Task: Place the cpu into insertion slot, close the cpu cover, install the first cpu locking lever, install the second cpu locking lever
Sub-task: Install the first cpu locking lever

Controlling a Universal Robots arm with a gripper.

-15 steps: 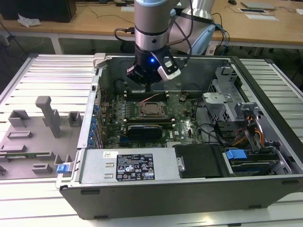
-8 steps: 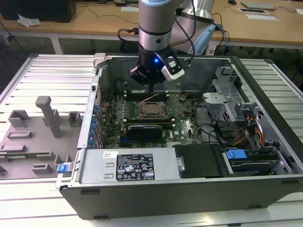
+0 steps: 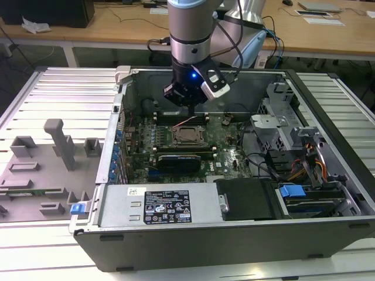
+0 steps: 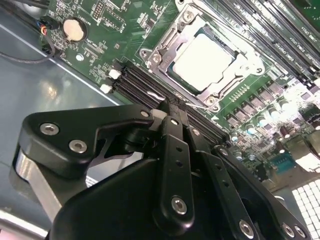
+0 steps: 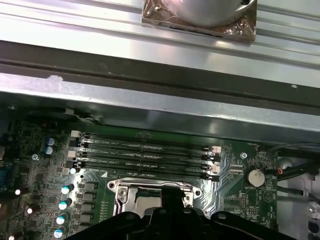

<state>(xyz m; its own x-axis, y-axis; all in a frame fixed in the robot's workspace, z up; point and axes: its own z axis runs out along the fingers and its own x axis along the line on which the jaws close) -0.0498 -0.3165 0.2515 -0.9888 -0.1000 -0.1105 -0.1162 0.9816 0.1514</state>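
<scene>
A big open computer case (image 3: 234, 246) lies on the metal bench (image 3: 58, 88). At the near side of the case is a silver box (image 3: 164, 205) with a black and white sticker. On the exterior view's left, grey holder shapes (image 3: 58, 143) stand on the bench just beside the case.

Farther in lies the green board (image 4: 115, 25). A long black block (image 3: 179, 159) sits on it, and just past that block is the insertion slot (image 3: 188, 136). The cpu (image 4: 202, 62) is inside the slot, with its pale grey top facing up. The cpu cover (image 4: 244, 62) lies flat around the edges of the cpu, so the top shows through its big window. A round silver battery (image 4: 75, 29) sits on the board a bit away from the slot.

Just past the far side of the slot are 4 long black memory slots (image 5: 145, 155) in a row. The claw (image 3: 190, 107) hangs over this spot, near the slot but not touching the cpu. In the second wrist view its 2 black fingers (image 4: 172, 145) are pressed together at the tips, and nothing is between them. A small blue light (image 3: 193, 74) glows on the arm above the claw.

Far behind the case stand wooden desks (image 3: 117, 26).
</scene>
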